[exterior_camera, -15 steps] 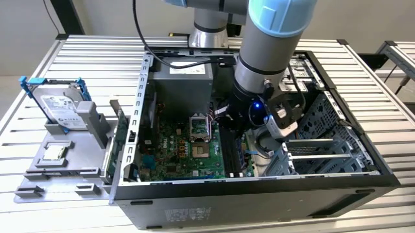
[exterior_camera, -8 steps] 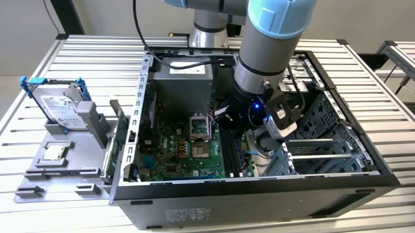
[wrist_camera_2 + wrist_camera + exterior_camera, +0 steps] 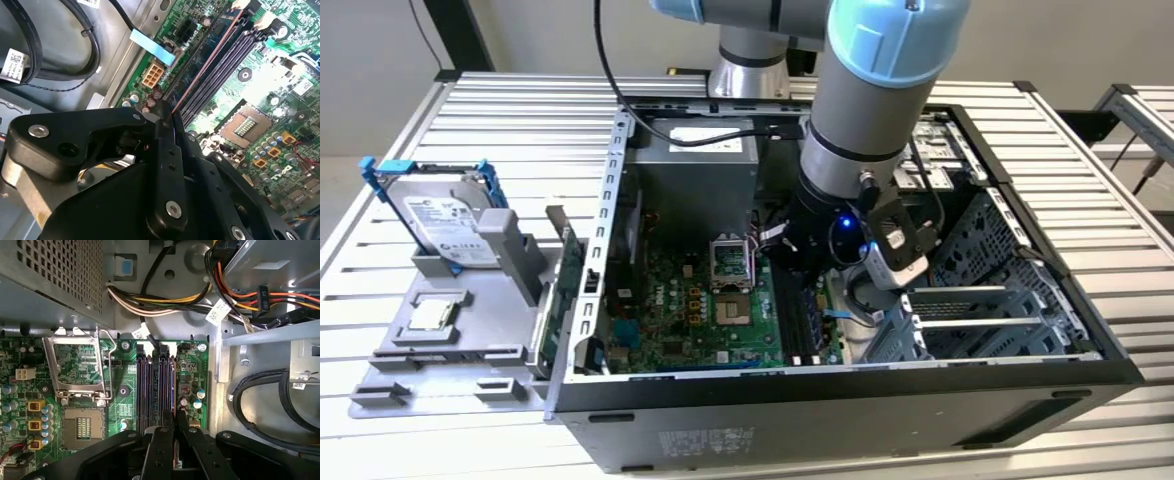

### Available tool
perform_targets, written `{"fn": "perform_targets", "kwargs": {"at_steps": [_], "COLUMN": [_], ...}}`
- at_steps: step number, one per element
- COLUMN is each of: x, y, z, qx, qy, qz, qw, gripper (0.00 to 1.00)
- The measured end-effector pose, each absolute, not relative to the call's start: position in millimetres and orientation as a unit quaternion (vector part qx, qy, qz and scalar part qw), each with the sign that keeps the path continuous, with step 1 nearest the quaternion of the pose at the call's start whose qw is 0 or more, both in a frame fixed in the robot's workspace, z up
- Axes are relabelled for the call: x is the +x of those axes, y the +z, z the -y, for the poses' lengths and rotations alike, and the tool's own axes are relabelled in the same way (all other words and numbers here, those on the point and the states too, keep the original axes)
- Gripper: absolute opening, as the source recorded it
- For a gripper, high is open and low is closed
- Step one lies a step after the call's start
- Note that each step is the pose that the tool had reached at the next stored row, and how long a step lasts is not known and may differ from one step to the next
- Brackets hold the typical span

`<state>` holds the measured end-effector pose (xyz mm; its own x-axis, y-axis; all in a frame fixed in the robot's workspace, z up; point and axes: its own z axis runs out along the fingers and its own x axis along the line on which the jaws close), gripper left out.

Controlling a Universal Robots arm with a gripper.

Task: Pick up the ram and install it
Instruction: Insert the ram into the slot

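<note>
My gripper (image 3: 803, 272) is down inside the open computer case (image 3: 854, 385), over the motherboard's memory slots (image 3: 150, 390). In both wrist views its two black fingers are shut on the ram (image 3: 205, 65), a thin board seen edge-on that runs away from the gripper (image 3: 167, 112) along the dark slots (image 3: 225, 60). The ram's edge (image 3: 173, 392) lines up with the slot nearest the board's rim, just beyond the gripper (image 3: 174, 415). I cannot tell whether it is seated. White slot latches (image 3: 265, 21) show at the far end.
The CPU socket (image 3: 82, 427) with its raised metal frame (image 3: 75, 362) lies beside the slots. Cable bundles (image 3: 165, 302) and the power supply (image 3: 700, 170) crowd the far end. A drive cage (image 3: 987, 290) flanks the arm. A hard drive (image 3: 447, 220) stands on a grey holder outside.
</note>
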<state>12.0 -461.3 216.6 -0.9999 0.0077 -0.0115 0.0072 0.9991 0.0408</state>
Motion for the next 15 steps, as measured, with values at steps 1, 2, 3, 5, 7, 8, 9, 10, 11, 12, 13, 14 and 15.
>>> {"fn": "perform_targets", "kwargs": {"at_steps": [1,2,3,5,7,8,9,10,11,12,13,14,15], "x": [12.0,12.0,12.0,12.0,12.1,12.1,12.1,12.1,12.1,12.1,12.1,12.1,12.2], "y": [216.6,216.6,216.5,216.4,216.2,216.6,219.1,220.8,221.0,221.0,221.1,221.1,221.1], "z": [461.3,461.3,461.3,461.3,460.8,460.5,459.8,459.4,459.1,458.9,458.5,458.2,458.2], "qx": [0.004,0.004,0.004,0.004,0.004,0.004,0.004,0.004,0.004,0.003,0.003,0.002,0.002], "qy": [0.020,0.020,0.020,0.020,0.018,0.016,0.013,0.012,0.011,0.011,0.011,0.010,0.011], "qz": [-1.000,-1.000,-1.000,-1.000,-1.000,-1.000,-1.000,-1.000,-1.000,-1.000,-1.000,-1.000,-1.000], "qw": [0.006,0.006,0.006,0.006,0.005,0.004,0.002,0.000,-0.001,-0.002,-0.002,-0.002,-0.002], "gripper": [0.00,0.00,0.00,0.00,0.00,0.00,0.00,0.00,0.00,0.00,0.00,0.00,0.00]}}
